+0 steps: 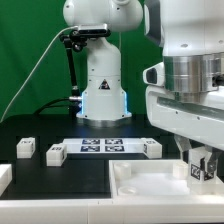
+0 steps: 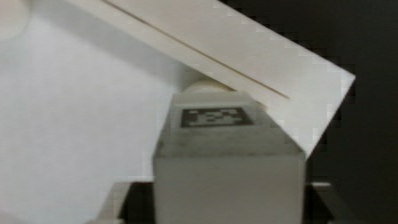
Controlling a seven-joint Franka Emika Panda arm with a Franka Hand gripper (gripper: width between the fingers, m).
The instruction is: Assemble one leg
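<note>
The white-and-grey two-finger gripper (image 1: 203, 168) is clenched on the leg (image 2: 221, 150), a small white plastic cuboid block with a black-and-white marker tag, standing in a corner of the large white square plastic piece (image 1: 150, 183). The smaller loose white blocks (image 1: 55, 152) lie on the black table. The leg looks light, rigid and smooth; gripping its flat opposite sides suits it.
</note>
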